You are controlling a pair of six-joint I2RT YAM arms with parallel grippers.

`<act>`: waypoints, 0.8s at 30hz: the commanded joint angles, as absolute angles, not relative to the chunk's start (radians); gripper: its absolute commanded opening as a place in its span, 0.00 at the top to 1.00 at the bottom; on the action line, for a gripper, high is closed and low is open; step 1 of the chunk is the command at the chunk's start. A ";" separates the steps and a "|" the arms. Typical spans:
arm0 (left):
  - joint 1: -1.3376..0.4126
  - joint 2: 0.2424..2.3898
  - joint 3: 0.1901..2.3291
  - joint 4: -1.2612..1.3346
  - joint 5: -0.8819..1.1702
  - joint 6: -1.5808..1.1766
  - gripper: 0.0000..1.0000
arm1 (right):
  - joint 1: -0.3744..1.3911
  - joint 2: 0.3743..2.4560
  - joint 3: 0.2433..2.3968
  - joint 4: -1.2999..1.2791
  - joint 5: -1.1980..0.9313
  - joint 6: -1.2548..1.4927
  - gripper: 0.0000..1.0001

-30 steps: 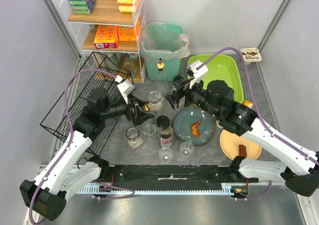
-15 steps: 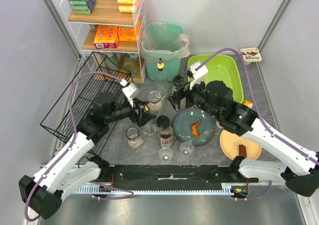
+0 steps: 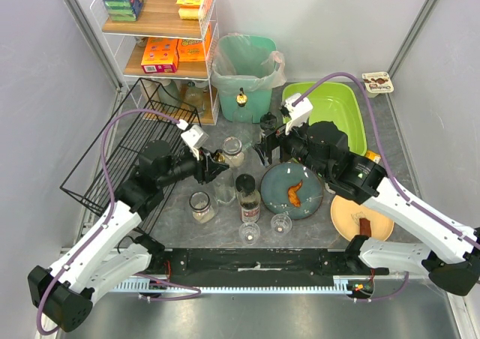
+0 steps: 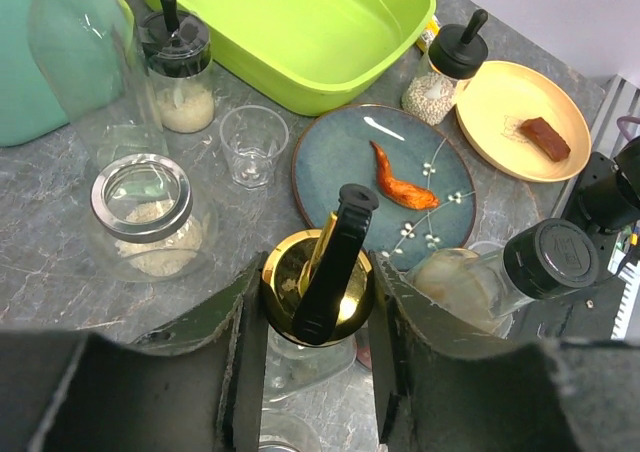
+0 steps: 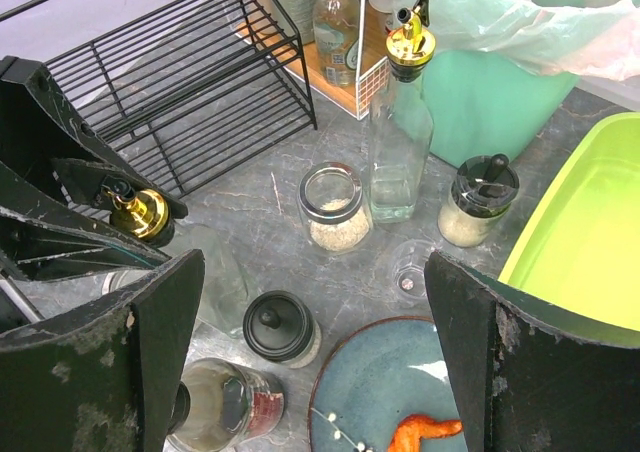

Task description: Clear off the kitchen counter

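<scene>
left gripper is clamped on the gold pourer cap of the glass oil bottle; in the left wrist view both fingers press against the cap's sides, black spout standing between them.

change over the last second: small. the left forearm has pushed forward and the wrist has crept a little toward the far side, taking the gold cap with it. the bottle's body looks to be in nearly the same spot. i can't tell whether its base has left the worktop.

right gripper hangs over the middle of the clutter, fingers wide apart, nothing between them. it has barely drifted.

reading: grasp made, lift only starting. the clearing itself is hardly begun. the worktop runs the full width in front of both arms and is crowded:
- jars, small glasses, black-lidded shakers
- blue plate with an orange scrap
- yellow plate with a brown piece

lime-green tub sits bare at far right. black wire rack is on the left.

writing:
- shelf boxes, orange, yellow and blue-green, show printed fronts too small to read
- packet in the far right corner likewise unreadable
- no label visible on the bottle
</scene>
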State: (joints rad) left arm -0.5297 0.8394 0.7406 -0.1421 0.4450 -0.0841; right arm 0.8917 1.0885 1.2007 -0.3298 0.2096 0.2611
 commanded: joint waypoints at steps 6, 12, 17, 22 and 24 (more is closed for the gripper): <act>-0.534 0.819 0.782 -0.104 0.373 -0.066 0.98 | 0.881 1.092 1.212 -0.325 0.248 0.244 0.02; -0.532 0.822 0.922 -0.182 0.310 -0.058 0.98 | 0.881 1.101 1.229 -0.334 0.267 0.242 0.02; -0.532 0.833 1.052 -0.251 0.174 -0.093 0.98 | 0.881 1.106 1.242 -0.336 0.270 0.238 0.02; -0.532 0.857 1.156 -0.302 0.005 -0.126 0.98 | 0.879 1.103 1.250 -0.336 0.281 0.236 0.02; -0.534 0.879 1.221 -0.324 -0.066 -0.129 0.98 | 0.880 1.101 1.255 -0.337 0.282 0.235 0.02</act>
